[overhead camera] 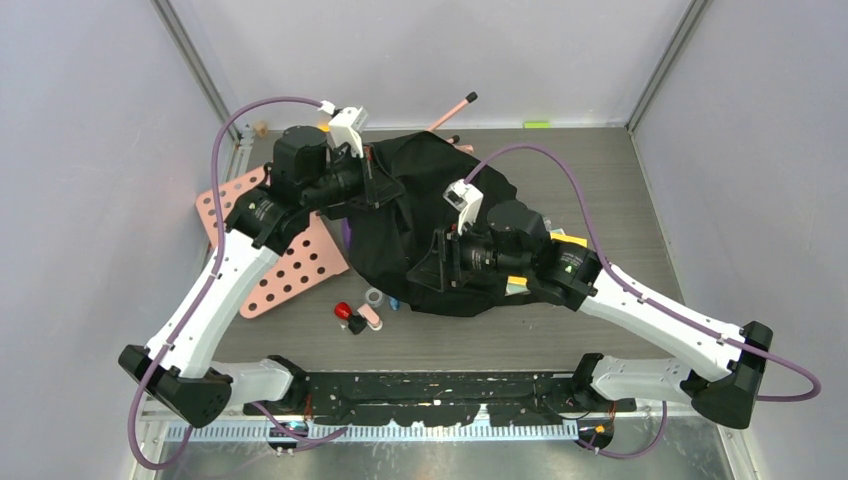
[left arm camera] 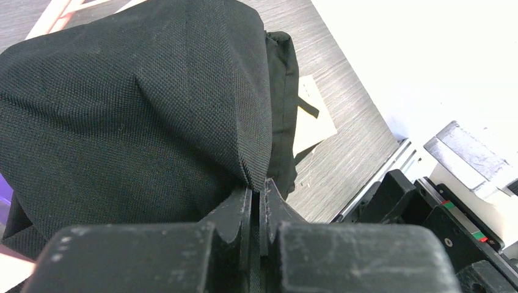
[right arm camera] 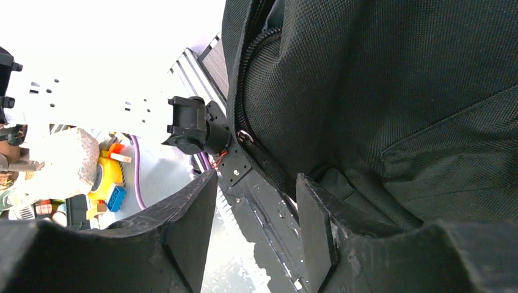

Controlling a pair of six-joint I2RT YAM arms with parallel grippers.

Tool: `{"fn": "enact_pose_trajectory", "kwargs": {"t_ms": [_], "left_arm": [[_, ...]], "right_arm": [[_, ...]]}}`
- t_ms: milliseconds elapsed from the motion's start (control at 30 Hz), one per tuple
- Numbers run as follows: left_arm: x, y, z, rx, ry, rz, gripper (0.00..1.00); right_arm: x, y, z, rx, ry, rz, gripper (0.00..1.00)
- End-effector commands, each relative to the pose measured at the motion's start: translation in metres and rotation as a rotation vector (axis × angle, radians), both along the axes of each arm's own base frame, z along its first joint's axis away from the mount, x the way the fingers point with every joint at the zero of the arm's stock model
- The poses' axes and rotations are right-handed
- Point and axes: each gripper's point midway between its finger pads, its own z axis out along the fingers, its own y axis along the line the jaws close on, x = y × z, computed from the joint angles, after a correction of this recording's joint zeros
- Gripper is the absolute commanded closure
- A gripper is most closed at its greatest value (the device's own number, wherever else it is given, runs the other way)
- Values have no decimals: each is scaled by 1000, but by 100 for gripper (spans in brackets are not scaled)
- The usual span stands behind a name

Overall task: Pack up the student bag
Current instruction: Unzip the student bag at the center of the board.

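Two holds: pinching limp fold of large black soft fabric student bag (overhead camera: 420, 190), lying beside pink perforated board (overhead camera: 300, 270), in left gripper (left arm camera: 256, 189); poising right gripper (right arm camera: 255, 183), jaws apart, at zip edge (right arm camera: 241, 91). Probably sagging; gripping seams best.

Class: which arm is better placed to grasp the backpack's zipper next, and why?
Right. The right end effector is open, with the zipper pull of the backpack just ahead of it, while the left end effector is shut on the backpack's fabric.

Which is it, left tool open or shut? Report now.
Shut. In the left wrist view the left tool has its jaws pressed together, pinching a fold of the black bag.
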Motion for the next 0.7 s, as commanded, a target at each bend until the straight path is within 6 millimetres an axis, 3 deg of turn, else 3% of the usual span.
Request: {"fn": "enact_pose_trajectory", "kwargs": {"t_ms": [0,333,500,667], "left_arm": [[3,1,41,-48,-124,-15,100],[1,0,44,-41,-129,-31,100],[2,0,44,-38,-131,-32,100],[1,1,45,-36,-132,-33,100]], "right_arm": [[-7,-1,7,24,-18,29,44],[1,-8,-2,-26,-57,4,36],[-8,1,4,6,-40,73,49],[-6,-3,3,1,-56,66,53]]}}
